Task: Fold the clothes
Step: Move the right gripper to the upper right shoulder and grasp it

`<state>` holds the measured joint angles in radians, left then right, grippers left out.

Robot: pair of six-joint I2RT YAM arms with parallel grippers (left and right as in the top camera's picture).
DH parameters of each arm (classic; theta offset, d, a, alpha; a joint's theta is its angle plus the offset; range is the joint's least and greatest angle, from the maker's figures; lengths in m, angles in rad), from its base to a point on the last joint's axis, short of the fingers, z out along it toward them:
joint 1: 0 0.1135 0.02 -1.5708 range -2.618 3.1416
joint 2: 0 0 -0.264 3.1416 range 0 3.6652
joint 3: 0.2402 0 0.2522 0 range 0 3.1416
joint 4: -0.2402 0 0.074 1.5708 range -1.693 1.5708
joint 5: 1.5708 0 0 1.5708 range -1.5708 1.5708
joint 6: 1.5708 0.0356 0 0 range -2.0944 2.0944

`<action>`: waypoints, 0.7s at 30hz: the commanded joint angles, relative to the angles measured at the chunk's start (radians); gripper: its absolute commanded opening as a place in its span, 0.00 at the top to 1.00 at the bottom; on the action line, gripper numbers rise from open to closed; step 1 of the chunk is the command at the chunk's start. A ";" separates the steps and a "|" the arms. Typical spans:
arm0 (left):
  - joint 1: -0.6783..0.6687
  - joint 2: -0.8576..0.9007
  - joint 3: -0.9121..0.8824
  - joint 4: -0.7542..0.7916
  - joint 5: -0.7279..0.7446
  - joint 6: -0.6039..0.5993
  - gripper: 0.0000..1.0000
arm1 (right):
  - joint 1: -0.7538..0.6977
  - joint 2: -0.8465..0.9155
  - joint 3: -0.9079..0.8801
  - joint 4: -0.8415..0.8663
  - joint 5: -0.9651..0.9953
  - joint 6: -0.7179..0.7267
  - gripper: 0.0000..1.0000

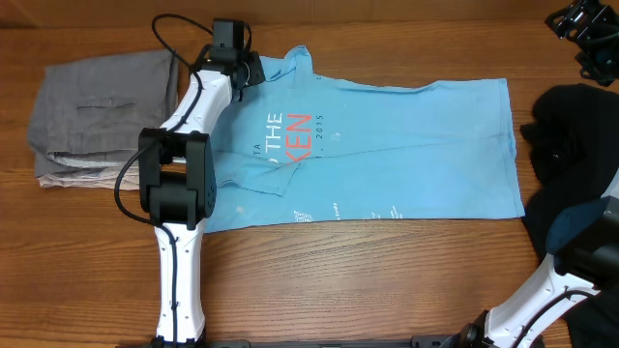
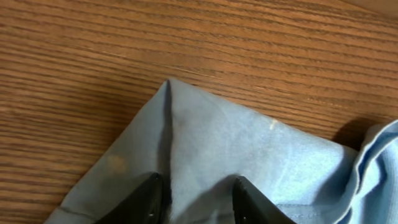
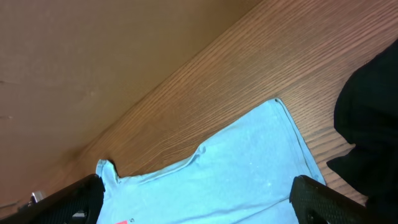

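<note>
The light blue short-sleeved cotton T-shirt [image 1: 387,145] with white and red-orange lettering is lying spread flat on the wood-grain table [image 1: 387,280]. Its sleeve corner is sitting directly under the left claw [image 2: 199,202], and the body is stretching away from that claw toward the right claw [image 3: 205,205]. The left claw's black fingers [image 2: 149,196] are standing partly apart, straddling a soft ridge of blue cloth just behind the pointed corner, and no bunched pinch is showing between them. The right claw is hanging wide open and empty above the shirt's far edge, with the larger plain black fabric garment [image 1: 571,135] lying crumpled just beside it and slightly below. The shirt is looking light, limp and thin, so it is likely going to drape and drag rather than hold any shape. The knit seems grippy enough against the rubbery pads. A hemmed corner or sleeve edge is probably giving the surest hold, because a nip through a single layer in the middle risks peeling that layer away alone. The black garment is looking heavier and matte. On the left claw's outer side, a folded pair of grey woven trousers [image 1: 102,101] is resting on a beige garment [image 1: 58,179].
</note>
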<state>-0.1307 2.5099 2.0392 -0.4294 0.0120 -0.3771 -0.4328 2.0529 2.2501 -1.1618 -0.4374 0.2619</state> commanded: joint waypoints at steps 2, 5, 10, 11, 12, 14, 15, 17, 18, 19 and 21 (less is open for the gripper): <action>-0.009 -0.012 0.026 0.000 0.006 -0.004 0.74 | 0.001 0.003 0.000 0.004 0.002 -0.001 0.00; -0.009 -0.012 0.027 0.001 0.007 -0.004 0.84 | 0.001 0.003 0.000 0.004 0.002 -0.001 0.00; -0.007 -0.015 0.037 -0.003 0.007 -0.004 0.93 | 0.001 0.003 0.000 0.004 0.002 -0.001 0.00; -0.007 -0.018 0.040 -0.005 0.007 -0.004 0.95 | 0.001 0.003 0.000 0.004 0.002 -0.001 0.00; -0.006 -0.020 0.040 -0.005 0.007 -0.004 0.96 | 0.001 0.003 0.000 0.004 0.002 0.000 0.00; -0.006 -0.032 0.040 -0.006 0.007 -0.004 0.96 | 0.001 0.003 0.000 0.004 0.002 -0.001 0.00; -0.006 -0.038 0.040 -0.008 0.007 -0.004 0.96 | 0.001 0.003 0.000 0.004 0.002 -0.001 0.00; -0.006 -0.047 0.040 -0.011 0.007 -0.004 0.96 | 0.001 0.003 0.000 0.004 0.002 -0.001 0.00; -0.006 -0.051 0.040 -0.016 0.007 -0.004 0.96 | 0.001 0.003 0.000 0.004 0.002 -0.001 0.00; -0.006 -0.054 0.040 -0.020 0.007 -0.004 0.96 | 0.001 0.003 0.000 0.004 0.002 0.000 0.00; -0.005 -0.059 0.040 -0.030 0.006 -0.004 0.96 | 0.001 0.003 0.000 0.004 0.002 -0.001 0.00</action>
<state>-0.1314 2.5092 2.0506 -0.4496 0.0151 -0.3855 -0.4332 2.0529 2.2501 -1.1614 -0.4374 0.2615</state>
